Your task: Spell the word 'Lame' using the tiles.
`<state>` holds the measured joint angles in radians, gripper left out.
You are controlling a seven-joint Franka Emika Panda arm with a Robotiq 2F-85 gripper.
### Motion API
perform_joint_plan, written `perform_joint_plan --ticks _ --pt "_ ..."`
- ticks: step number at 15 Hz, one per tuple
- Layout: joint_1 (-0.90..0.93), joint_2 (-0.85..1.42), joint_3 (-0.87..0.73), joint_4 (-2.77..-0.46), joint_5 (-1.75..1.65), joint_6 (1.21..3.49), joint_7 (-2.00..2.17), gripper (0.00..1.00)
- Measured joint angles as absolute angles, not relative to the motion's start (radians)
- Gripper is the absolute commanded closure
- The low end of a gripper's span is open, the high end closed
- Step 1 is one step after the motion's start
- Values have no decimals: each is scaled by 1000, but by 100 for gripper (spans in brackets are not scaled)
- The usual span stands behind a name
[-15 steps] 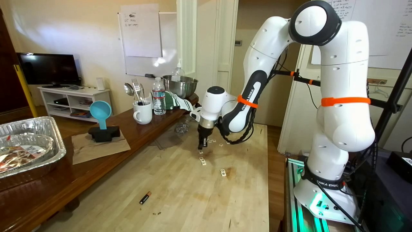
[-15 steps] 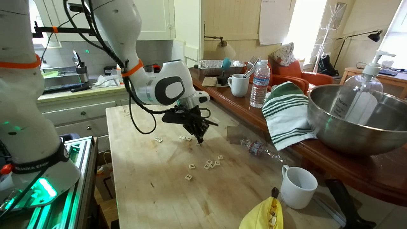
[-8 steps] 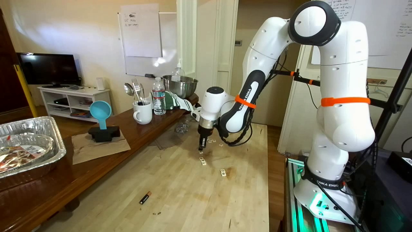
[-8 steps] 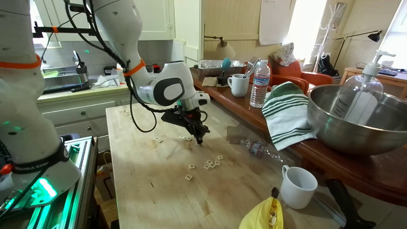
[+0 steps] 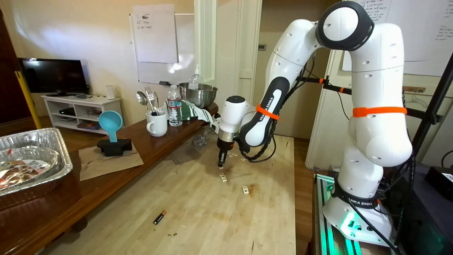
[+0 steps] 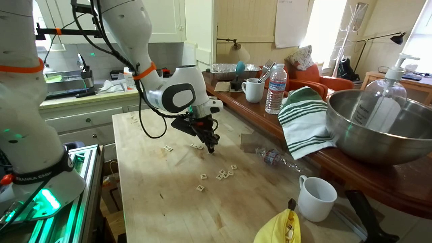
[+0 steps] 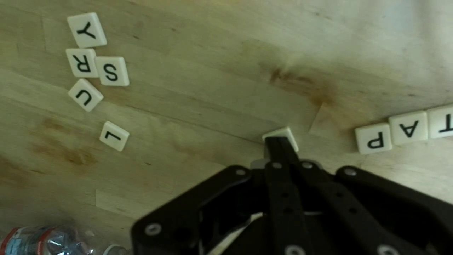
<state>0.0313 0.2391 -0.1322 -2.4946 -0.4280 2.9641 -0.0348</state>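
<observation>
My gripper (image 7: pixel 278 139) is shut, its fingertips over a tile (image 7: pixel 282 132) whose letter they hide; whether they touch it I cannot tell. To its right in the wrist view, P (image 7: pixel 373 138), A (image 7: pixel 408 127) and T (image 7: pixel 440 121) form a row. L (image 7: pixel 114 136) lies apart on the left, below a cluster of U (image 7: pixel 85 94), S (image 7: pixel 112 71), R (image 7: pixel 82 63) and Y (image 7: pixel 86 30). In an exterior view the gripper (image 6: pixel 211 151) points down at the tabletop. A pair of tiles (image 6: pixel 168 148) lies nearer the robot base. M and E I cannot make out for certain.
A battery (image 5: pixel 159 217) lies on the table (image 5: pixel 212 219). A crumpled plastic bottle (image 6: pixel 275 158) rests by the raised wooden counter (image 6: pixel 236 101). A white mug (image 6: pixel 316 199), a yellow pouch (image 6: pixel 276 226) and a black-handled pan (image 6: pixel 368 216) stand at one end.
The gripper has come down slightly and turned more upright over the tile, which showed a little more in the exterior views before. The other tiles have not moved.
</observation>
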Motion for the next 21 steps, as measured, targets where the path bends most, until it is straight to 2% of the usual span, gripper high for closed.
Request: perform_joint_plan --ticks 5,13,21 --pt "30 240 -122 -2493 -420 2963 -80 100" --pt "-24 239 -40 -2494 -423 2963 -428 100" --pt "-44 238 -23 -2500 -472 2975 -681 100"
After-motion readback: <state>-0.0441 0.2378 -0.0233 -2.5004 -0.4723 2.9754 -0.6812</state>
